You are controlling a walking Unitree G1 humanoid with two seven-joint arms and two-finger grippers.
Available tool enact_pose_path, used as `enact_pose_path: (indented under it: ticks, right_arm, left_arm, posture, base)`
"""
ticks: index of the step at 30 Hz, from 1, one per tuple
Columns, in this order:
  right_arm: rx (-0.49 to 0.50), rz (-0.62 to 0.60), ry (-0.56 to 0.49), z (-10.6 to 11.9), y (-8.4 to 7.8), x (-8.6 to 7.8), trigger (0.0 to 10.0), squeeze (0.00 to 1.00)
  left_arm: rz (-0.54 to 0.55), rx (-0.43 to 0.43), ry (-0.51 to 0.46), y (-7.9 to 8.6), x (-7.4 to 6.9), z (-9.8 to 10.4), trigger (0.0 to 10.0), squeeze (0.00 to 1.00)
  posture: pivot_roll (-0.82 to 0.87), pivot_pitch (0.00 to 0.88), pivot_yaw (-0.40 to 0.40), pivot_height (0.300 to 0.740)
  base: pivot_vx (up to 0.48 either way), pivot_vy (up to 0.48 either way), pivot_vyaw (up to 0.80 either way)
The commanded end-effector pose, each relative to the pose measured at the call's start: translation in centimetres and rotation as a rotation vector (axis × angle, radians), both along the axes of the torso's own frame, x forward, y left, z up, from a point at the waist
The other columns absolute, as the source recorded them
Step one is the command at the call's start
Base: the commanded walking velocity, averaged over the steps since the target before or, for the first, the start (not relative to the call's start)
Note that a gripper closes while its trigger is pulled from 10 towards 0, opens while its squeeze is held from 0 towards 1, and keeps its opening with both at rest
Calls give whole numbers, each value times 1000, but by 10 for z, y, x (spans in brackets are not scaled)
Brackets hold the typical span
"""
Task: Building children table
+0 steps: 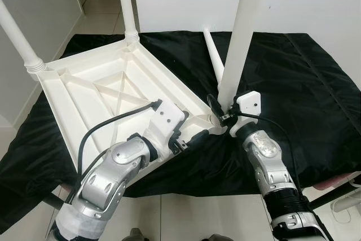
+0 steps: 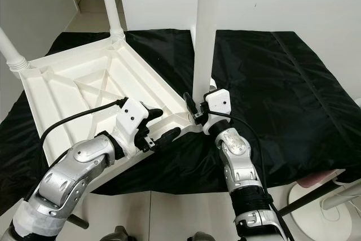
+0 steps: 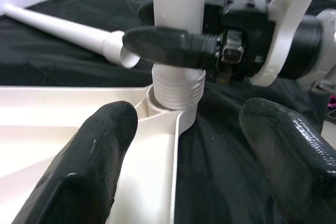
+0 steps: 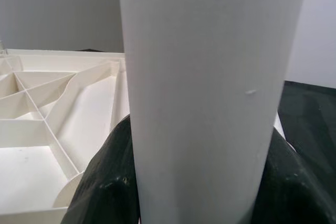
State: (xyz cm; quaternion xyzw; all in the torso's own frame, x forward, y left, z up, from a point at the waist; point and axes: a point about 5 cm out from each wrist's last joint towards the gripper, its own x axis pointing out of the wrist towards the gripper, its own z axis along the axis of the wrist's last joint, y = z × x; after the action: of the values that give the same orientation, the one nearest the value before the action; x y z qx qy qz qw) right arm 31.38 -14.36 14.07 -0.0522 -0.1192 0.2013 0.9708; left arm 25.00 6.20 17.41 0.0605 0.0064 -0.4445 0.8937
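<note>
The white table top (image 1: 101,88) lies upside down on a black cloth (image 1: 304,83). Two white legs (image 1: 127,4) stand screwed into its far corners. A third leg (image 1: 240,38) stands upright at the near right corner, its threaded end (image 3: 176,85) in the socket. My right gripper (image 1: 223,114) is shut on this leg just above the socket, and the leg (image 4: 210,93) sits between its fingers (image 4: 113,182). My left gripper (image 2: 162,125) is open and straddles the table's rim beside that corner, its fingers (image 3: 100,150) apart. A fourth leg (image 1: 213,55) lies loose on the cloth behind.
The cloth's front edge ends just before me, with tiled floor (image 1: 186,215) below. White walls stand behind and to the left. A white and pink object (image 2: 321,190) stands on the floor at the lower right.
</note>
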Motion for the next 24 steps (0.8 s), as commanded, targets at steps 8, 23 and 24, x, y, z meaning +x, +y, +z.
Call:
enact_pose_path:
  ticks: [8, 23, 24]
  right_arm:
    - [75, -51, 132, -23, -6, 1, 10000, 0]
    - [-10, 60, 129, -13, 22, 17, 10000, 0]
    - [-10, 60, 129, -13, 22, 17, 10000, 0]
  left_arm:
    - [4, 9, 13, 3, -2, 0, 10000, 0]
    - [29, 3, 19, 3, -3, 4, 10000, 0]
    - [29, 3, 19, 3, -3, 4, 10000, 0]
  posture:
    - [-7, 0, 40, 740]
    - [0, 24, 30, 740]
    - [0, 24, 30, 740]
  base:
    - [0, 0, 0]
    - [0, 0, 0]
    - [0, 0, 0]
